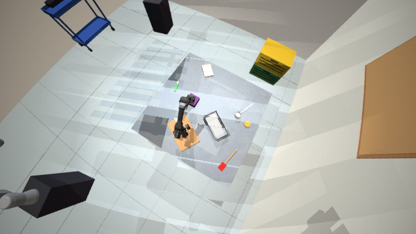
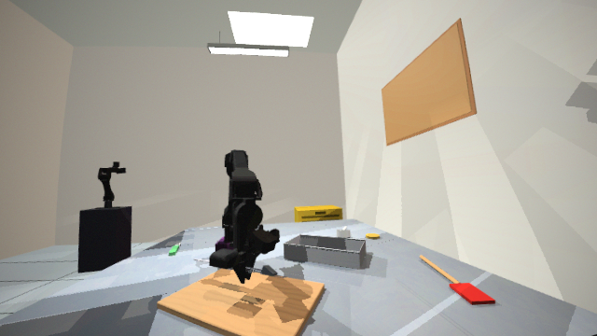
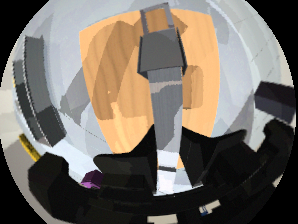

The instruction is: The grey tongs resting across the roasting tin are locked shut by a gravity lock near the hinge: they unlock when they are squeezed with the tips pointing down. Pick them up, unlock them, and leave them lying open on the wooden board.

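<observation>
The grey tongs (image 3: 165, 105) (image 2: 269, 270) are off the tin, held roughly level low above the wooden board (image 1: 194, 138) (image 2: 187, 299) (image 3: 207, 100), near its far edge in the exterior view. My gripper (image 2: 243, 279) (image 3: 162, 125) is shut on the tongs. In the wrist view their dark block and a grey frame-like end stick out beyond my fingers. Whether the tongs' two arms are apart cannot be told. The roasting tin (image 1: 210, 130) (image 2: 322, 258) (image 3: 37, 90) stands beside the board with nothing visible across it.
A purple block (image 1: 195, 102) (image 2: 221, 244) (image 3: 91, 179) is by the arm's base. A red spatula (image 1: 222, 166) (image 2: 472, 293), a white ladle (image 1: 238, 114), a yellow disc (image 1: 247, 124) (image 2: 372, 236) and a green-handled tool (image 1: 176, 86) (image 2: 173, 249) lie further off.
</observation>
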Available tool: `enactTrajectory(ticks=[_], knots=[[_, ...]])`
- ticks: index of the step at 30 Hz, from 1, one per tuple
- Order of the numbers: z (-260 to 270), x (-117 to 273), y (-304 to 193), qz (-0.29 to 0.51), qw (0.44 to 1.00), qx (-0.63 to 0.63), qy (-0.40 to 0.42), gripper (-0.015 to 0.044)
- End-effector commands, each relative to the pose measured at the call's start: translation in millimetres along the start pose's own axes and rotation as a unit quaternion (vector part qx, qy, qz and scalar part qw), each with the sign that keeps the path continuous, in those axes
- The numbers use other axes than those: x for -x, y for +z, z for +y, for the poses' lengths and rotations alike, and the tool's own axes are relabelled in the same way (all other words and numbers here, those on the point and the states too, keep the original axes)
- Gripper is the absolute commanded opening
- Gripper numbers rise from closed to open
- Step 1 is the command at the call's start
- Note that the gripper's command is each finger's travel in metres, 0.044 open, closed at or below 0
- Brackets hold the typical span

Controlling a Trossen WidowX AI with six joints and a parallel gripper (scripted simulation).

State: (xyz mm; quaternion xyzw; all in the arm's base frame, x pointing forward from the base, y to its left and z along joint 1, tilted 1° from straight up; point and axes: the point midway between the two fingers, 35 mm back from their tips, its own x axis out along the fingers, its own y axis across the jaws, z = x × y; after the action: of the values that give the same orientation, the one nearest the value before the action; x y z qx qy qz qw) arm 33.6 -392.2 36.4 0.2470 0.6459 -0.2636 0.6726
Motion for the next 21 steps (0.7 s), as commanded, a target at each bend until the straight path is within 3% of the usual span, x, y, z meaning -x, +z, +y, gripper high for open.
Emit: enactTrajectory(ticks=[1,11,16,21], knots=[[0,0,0,0.000,1.000,0.000,0.000,0.0165],[0,0,0,0.000,1.000,0.000,0.000,0.0427],[7,6,2,0.000,1.000,0.000,0.000,0.0440],[59,47,13,0.000,1.000,0.000,0.002,0.0440]])
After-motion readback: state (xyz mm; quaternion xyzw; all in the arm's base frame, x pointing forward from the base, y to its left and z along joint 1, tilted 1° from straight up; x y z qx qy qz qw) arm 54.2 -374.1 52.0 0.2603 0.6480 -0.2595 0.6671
